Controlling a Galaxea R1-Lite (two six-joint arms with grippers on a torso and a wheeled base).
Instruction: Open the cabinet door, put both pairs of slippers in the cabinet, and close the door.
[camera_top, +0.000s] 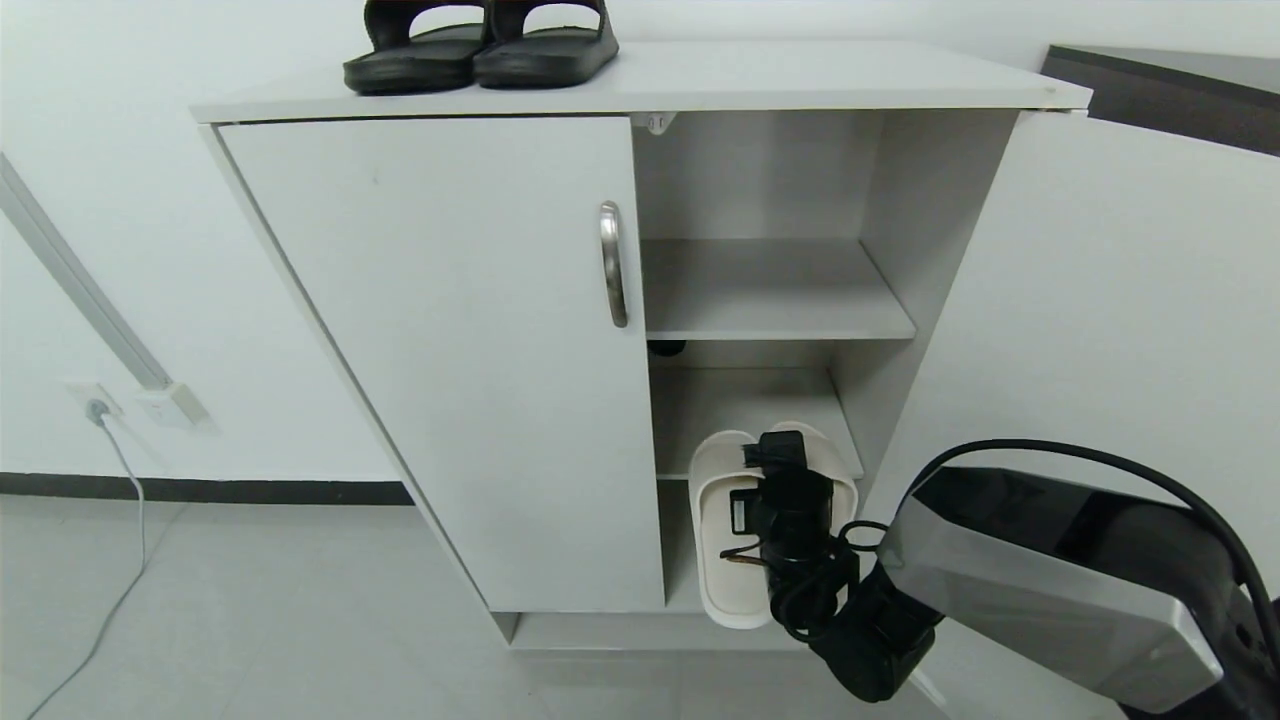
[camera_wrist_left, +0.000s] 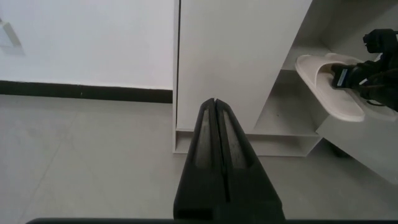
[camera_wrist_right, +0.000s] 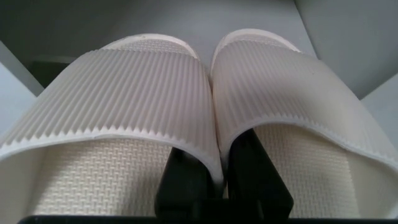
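A pair of white slippers (camera_top: 712, 500) hangs at the open right half of the white cabinet (camera_top: 420, 350), toes over the lower shelf (camera_top: 745, 410), heels sticking out in front. My right gripper (camera_top: 775, 470) is shut on the white slippers (camera_wrist_right: 199, 93), its fingers (camera_wrist_right: 255, 168) pinching the two inner strap walls together. A pair of black slippers (camera_top: 480, 50) sits on the cabinet's top at the left. My left gripper (camera_wrist_left: 214, 124) is shut and empty, low over the floor facing the cabinet's base, and its view takes in the white slippers (camera_wrist_left: 323, 81).
The right door (camera_top: 1100, 300) stands swung open; the left door with its metal handle (camera_top: 612, 262) is closed. The upper shelf (camera_top: 770, 290) is bare. A wall socket with a cable (camera_top: 110, 440) is at the left, above open grey floor (camera_top: 250, 620).
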